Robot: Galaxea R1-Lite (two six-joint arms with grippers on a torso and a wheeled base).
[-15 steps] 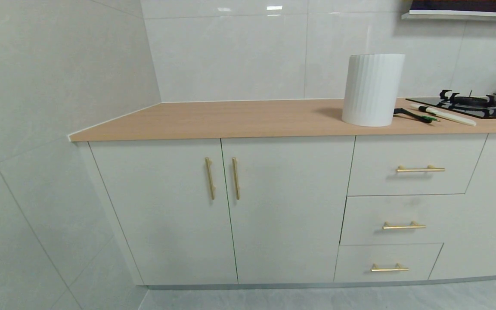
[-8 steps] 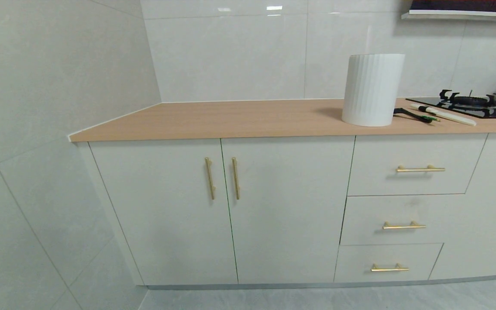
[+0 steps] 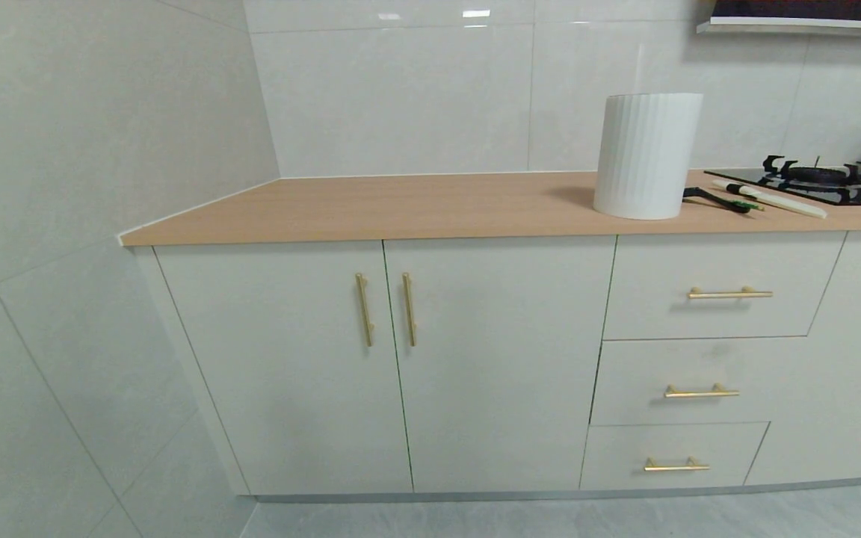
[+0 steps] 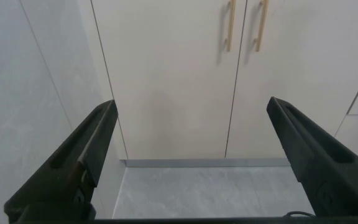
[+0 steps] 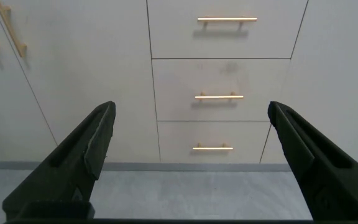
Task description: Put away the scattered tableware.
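Low before the smooth off-white cabinet fronts, the left gripper (image 4: 190,106) faces the double doors (image 3: 393,359) and the right gripper (image 5: 191,106) the three drawers (image 3: 707,288), each with its dark wedge fingers spread wide. Above, the wood-grain countertop (image 3: 400,205) runs straight-edged from the wall corner to a tall white ribbed cylinder (image 3: 647,155). Just right of it, near the front edge, a black-handled utensil (image 3: 716,199) and a long cream utensil (image 3: 770,199) lie flat, slanting from the cylinder forward.

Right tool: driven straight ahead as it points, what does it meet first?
Likely the middle drawer, just below its handle; nothing shows between it and the open right tool, though depth is unclear.
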